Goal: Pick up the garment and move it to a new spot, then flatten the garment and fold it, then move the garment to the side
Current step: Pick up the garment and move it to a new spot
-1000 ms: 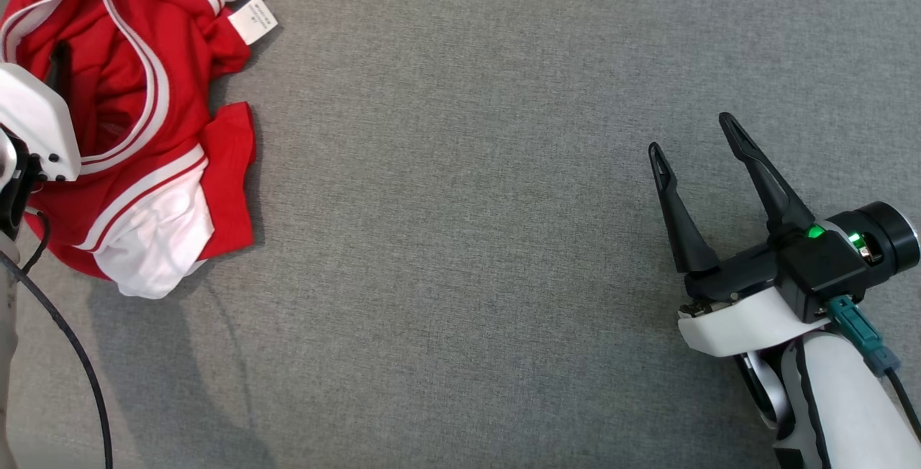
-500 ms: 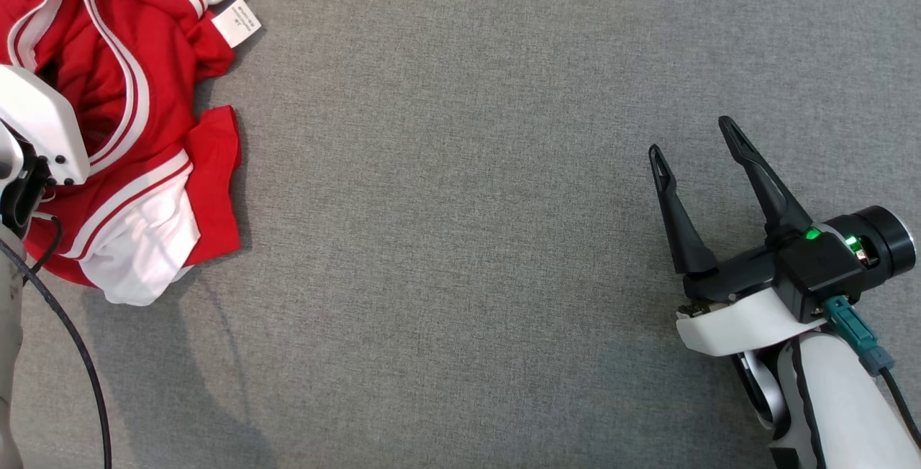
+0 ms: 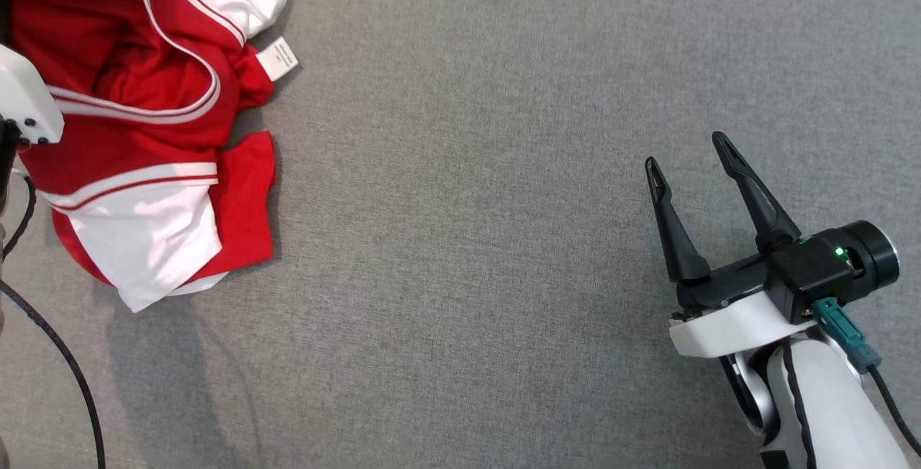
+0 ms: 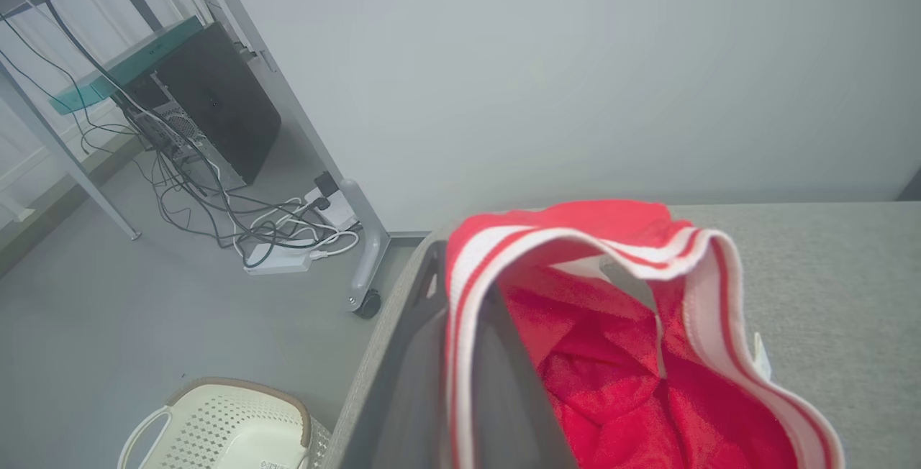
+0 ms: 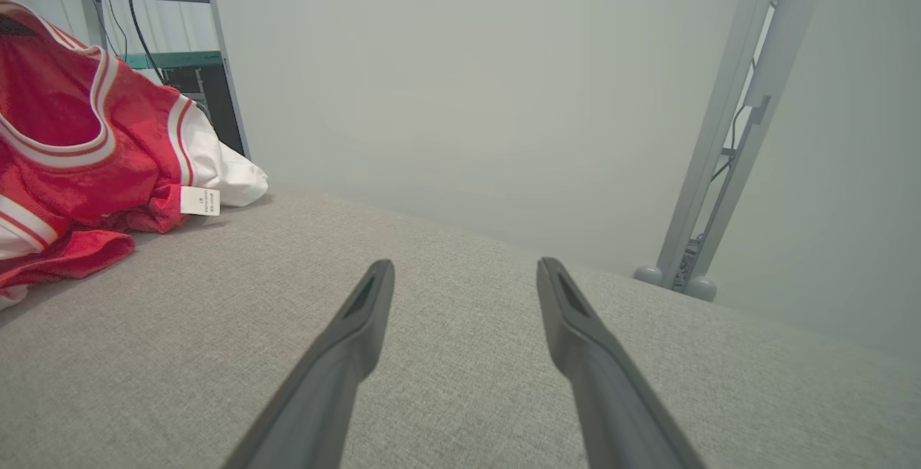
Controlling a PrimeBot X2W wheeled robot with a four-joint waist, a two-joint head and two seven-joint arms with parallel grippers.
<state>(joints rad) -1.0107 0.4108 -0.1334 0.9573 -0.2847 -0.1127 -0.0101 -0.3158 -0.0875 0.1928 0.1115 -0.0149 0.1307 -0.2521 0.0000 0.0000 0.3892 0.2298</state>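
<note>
The red and white garment [image 3: 137, 138] lies bunched at the far left of the grey surface [image 3: 468, 239], its striped edge lifted up. In the left wrist view my left gripper [image 4: 464, 275] is shut on that striped edge, and the garment [image 4: 611, 368] hangs open below it. The head view shows that arm's white wrist cover [image 3: 21, 106] beside the cloth. My right gripper [image 3: 683, 149] hovers open and empty at the lower right, far from the garment. Its two fingers [image 5: 360, 318] point toward the far edge, with the garment [image 5: 65, 152] off to their left.
On the floor left of the surface stand a cream basket [image 4: 216, 419], a desk leg on a castor [image 4: 360, 267], loose cables [image 4: 237, 217] and a dark computer tower [image 4: 216, 102]. A grey metal post [image 5: 727, 138] rises beyond the far edge. A white label [image 3: 277, 59] sticks out of the garment.
The garment's striped edge has been raised and pulled a little to the right, opening the cloth. The head view has shifted slightly. The right gripper has stayed open and in place.
</note>
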